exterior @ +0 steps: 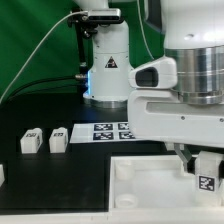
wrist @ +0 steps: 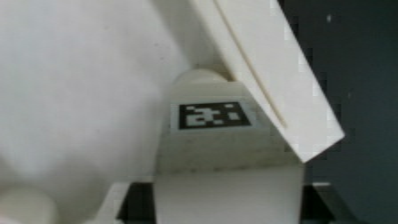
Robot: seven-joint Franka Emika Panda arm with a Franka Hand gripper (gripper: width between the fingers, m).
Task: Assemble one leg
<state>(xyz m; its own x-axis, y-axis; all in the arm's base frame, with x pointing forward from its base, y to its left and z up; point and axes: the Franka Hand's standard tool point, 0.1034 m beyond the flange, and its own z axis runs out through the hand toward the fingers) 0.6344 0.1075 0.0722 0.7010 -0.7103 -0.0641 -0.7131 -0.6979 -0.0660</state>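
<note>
My gripper (exterior: 203, 166) is shut on a leg (exterior: 207, 181), a small white block with a black-and-white tag. It holds the leg upright over the near right corner of the large white square panel (exterior: 140, 190). In the wrist view the leg (wrist: 214, 135) runs out from between the dark fingers (wrist: 135, 200), with its tag facing the camera. Its far end sits against the panel (wrist: 71, 100) near the panel's edge. I cannot tell whether the end is in a socket. Two more legs (exterior: 30, 141) (exterior: 58, 138) lie on the black table at the exterior view's left.
The marker board (exterior: 112, 131) lies behind the panel, in front of the arm's white base (exterior: 107, 70). Part of another white piece (exterior: 2, 172) shows at the left edge. A round corner socket (exterior: 124, 170) shows on the panel. A green backdrop stands behind.
</note>
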